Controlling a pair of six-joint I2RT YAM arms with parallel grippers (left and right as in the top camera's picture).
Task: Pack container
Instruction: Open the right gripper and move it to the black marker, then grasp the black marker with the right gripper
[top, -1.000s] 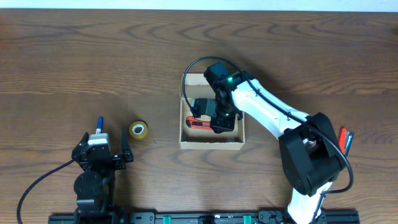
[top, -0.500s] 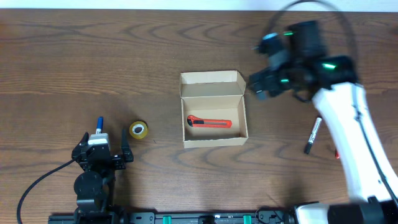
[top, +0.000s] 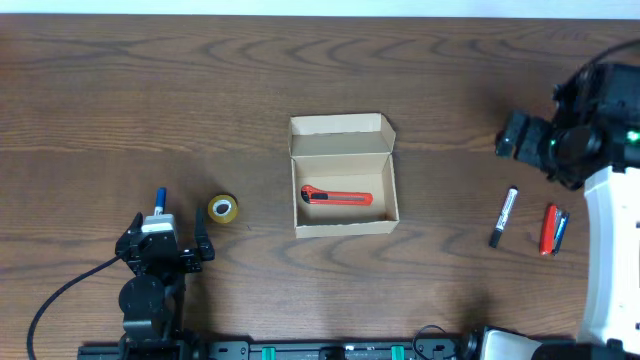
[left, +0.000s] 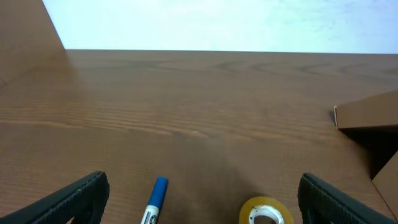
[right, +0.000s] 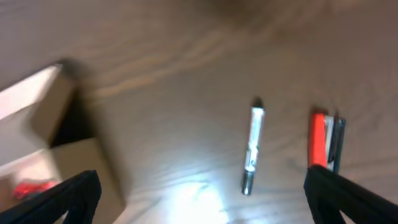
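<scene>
The container (top: 343, 215), a tan cardboard box, sits mid-table with its flap lid (top: 340, 135) open toward the far side. A red utility knife (top: 337, 197) lies inside it. My right gripper (top: 530, 145) hovers open and empty well to the box's right. In the right wrist view the gripper (right: 205, 208) looks blurred, with the container (right: 59, 118) at the left edge. My left gripper (top: 170, 238) rests open near the front left. Its wrist view shows the gripper (left: 202, 208) wide apart and the container (left: 367, 115) at the right.
A yellow tape roll (top: 223, 209) (left: 266, 211) and a blue marker (top: 158, 200) (left: 154, 200) lie by the left gripper. A black marker (top: 502, 217) (right: 252, 149), a red pen (top: 547, 229) (right: 318, 140) and a dark pen (top: 560, 230) lie at the right.
My right gripper opened, left the red knife in the box, rose out and swung far to the right. The left arm has not moved.
</scene>
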